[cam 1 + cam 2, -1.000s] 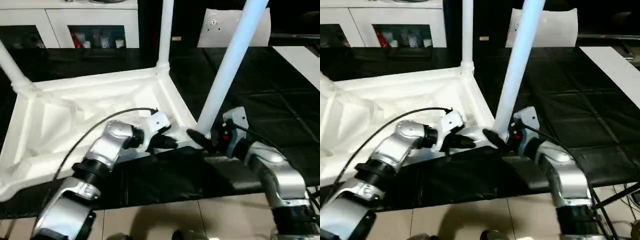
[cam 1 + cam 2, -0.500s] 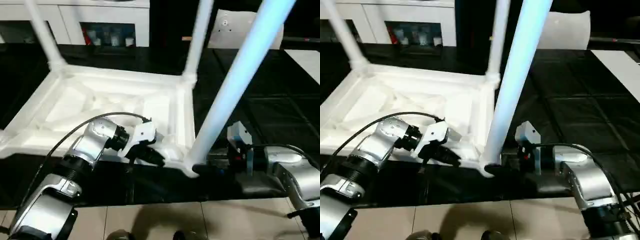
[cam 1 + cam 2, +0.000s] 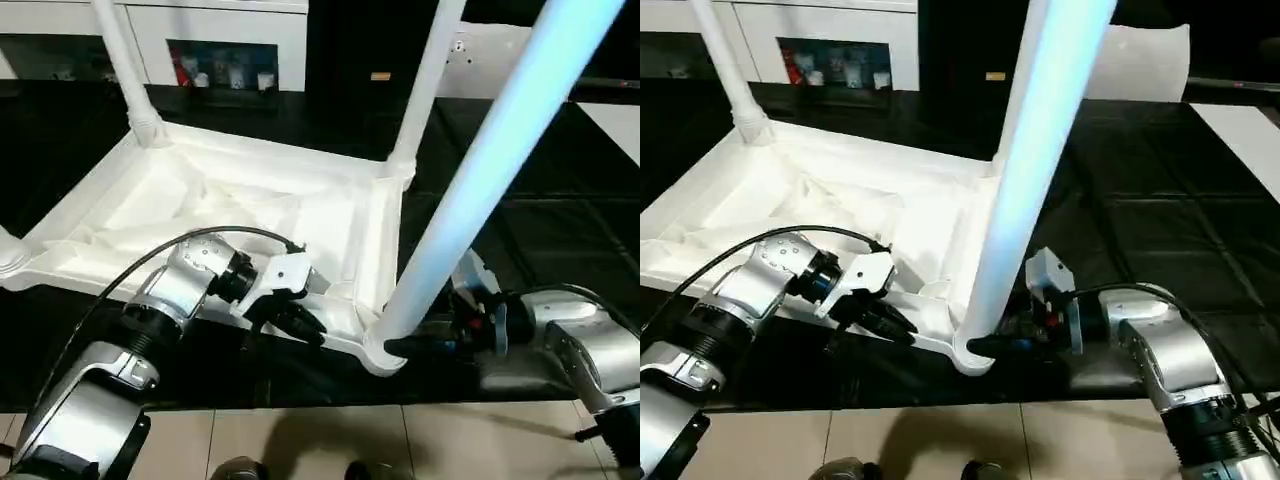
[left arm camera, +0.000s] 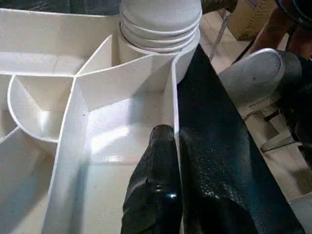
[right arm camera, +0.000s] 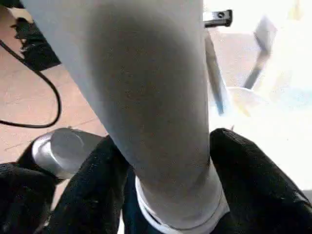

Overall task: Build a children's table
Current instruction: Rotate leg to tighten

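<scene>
Change: since a second ago the near leg leans further to the right in its corner socket; the upturned top has also turned and shifted on the surface.
Table top: lies underside up on the black work surface, ribs and raised rim facing the camera.
Other legs: a far-left leg and a far-right leg rise from their sockets; a stub of another shows at the left edge.
Left gripper: fingers pressed on the near rim wall, one inside, one outside, just beside the socket.
Right gripper: black fingers straddle the near leg's base and clasp it.
Around: white cabinets stand behind, tiled floor below the near edge.
In the way: the near leg hides part of the surface.
</scene>
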### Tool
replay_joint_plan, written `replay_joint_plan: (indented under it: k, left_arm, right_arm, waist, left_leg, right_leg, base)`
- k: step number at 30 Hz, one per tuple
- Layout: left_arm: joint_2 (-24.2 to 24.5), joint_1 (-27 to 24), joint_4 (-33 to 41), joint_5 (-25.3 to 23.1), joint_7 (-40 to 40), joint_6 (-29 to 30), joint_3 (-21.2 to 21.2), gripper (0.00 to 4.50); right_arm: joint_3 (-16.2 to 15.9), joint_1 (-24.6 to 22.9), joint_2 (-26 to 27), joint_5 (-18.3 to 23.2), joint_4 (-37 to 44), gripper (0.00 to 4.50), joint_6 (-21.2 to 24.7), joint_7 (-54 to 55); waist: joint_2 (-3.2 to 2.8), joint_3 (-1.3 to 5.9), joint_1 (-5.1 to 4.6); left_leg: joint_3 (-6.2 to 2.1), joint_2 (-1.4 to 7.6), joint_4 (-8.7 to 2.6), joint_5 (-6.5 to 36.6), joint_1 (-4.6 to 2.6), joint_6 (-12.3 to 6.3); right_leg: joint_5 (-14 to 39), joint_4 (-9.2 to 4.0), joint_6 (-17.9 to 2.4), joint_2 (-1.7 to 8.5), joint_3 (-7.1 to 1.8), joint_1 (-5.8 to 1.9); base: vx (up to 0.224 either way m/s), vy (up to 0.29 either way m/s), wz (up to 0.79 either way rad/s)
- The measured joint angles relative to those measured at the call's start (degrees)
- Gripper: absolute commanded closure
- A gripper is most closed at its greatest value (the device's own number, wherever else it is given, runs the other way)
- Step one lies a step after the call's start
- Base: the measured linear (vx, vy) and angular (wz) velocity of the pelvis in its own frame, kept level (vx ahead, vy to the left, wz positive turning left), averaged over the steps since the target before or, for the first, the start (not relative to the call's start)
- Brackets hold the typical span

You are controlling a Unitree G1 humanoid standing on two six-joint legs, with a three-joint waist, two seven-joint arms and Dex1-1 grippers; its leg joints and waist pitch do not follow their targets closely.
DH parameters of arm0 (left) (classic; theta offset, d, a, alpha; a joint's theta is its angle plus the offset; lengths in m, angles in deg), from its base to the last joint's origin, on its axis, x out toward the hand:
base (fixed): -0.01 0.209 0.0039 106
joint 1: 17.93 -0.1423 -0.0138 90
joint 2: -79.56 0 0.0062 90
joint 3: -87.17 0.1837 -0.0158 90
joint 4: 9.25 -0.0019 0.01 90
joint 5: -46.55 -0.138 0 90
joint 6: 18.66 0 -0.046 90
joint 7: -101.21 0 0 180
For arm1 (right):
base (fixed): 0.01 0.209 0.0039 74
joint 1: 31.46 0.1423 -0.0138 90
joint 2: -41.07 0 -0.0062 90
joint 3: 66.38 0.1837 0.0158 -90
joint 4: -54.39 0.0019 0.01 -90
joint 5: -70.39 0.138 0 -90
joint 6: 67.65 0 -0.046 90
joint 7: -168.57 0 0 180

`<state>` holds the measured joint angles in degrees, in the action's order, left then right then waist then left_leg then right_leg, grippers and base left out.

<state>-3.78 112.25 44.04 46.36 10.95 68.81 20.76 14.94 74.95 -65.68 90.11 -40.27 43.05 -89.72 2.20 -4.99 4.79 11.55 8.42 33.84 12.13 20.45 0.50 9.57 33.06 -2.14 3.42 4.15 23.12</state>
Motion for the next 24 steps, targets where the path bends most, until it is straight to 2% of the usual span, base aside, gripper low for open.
replay_joint_plan:
  k: [5, 11, 15, 18, 20, 24]
  left_arm:
    - [0.3, 0.0, 0.0, 0.5, 0.0, -0.2, 0.5, 4.50]
    - [0.3, 0.1, 0.0, 0.5, 0.0, 0.1, 0.5, 4.50]
    - [-0.7, 0.0, 0.4, 0.5, -0.3, 3.3, -0.5, 4.50]
    - [-1.3, -0.2, 0.4, 0.5, -2.2, 6.1, -1.3, 4.50]
    - [-1.9, -0.2, 0.4, 0.3, -6.2, 9.0, -2.6, 4.50]
    - [-5.2, -0.3, 0.5, -0.7, -15.9, 14.8, -5.3, 4.50]
  right_arm:
    - [0.0, 0.0, 0.0, 0.0, 0.0, 2.33, 0.0, -0.4]
    - [-0.1, 0.0, -0.2, 0.1, 0.4, 2.41, 0.5, -0.3]
    - [0.4, -1.3, -0.3, 0.7, 2.6, 2.41, 2.7, 1.6]
    - [1.7, -3.2, 1.5, 0.7, 4.5, 2.41, 4.7, 5.5]
    - [3.7, -4.0, 4.5, 0.0, 4.7, 2.41, 5.7, 11.2]
    - [7.7, -4.4, 12.0, -3.4, 4.7, 2.46, 6.8, 26.5]
  waist:
    - [0.02, -0.01, 0.08]
    - [0.02, -0.01, 0.11]
    - [0.01, -0.01, 0.28]
    - [0.00, 0.00, 0.31]
    - [0.01, 0.00, -0.14]
    - [0.05, 0.05, -2.21]
  left_leg:
    - [0.00, 0.00, -0.01, 0.0, -0.01, 0.01]
    - [0.00, 0.01, -0.01, 0.0, -0.01, 0.01]
    - [0.01, 0.01, -0.03, 0.0, -0.05, 0.01]
    - [0.01, 0.00, -0.01, 0.0, -0.18, 0.09]
    - [0.01, 0.00, 0.00, 0.1, -0.37, 0.44]
    - [-0.02, -0.01, 0.14, 0.0, -0.45, 0.58]
  right_leg:
    - [0.0, 0.00, 0.0, 0.00, 0.00, 0.00]
    - [0.0, 0.00, 0.0, 0.00, 0.00, 0.00]
    - [0.0, 0.01, 0.0, 0.00, -0.01, -0.02]
    - [0.0, 0.02, 0.0, 0.00, -0.01, -0.11]
    - [0.1, 0.03, 0.2, 0.00, -0.02, -0.27]
    - [0.1, -0.07, 0.2, 0.01, -0.03, -0.36]
  base:
    - [0.000, 0.000, 0.00]
    - [0.000, 0.000, 0.00]
    - [0.000, 0.000, 0.00]
    - [0.000, 0.000, 0.00]
    - [0.000, 0.000, 0.00]
    - [-0.014, 0.002, -0.01]
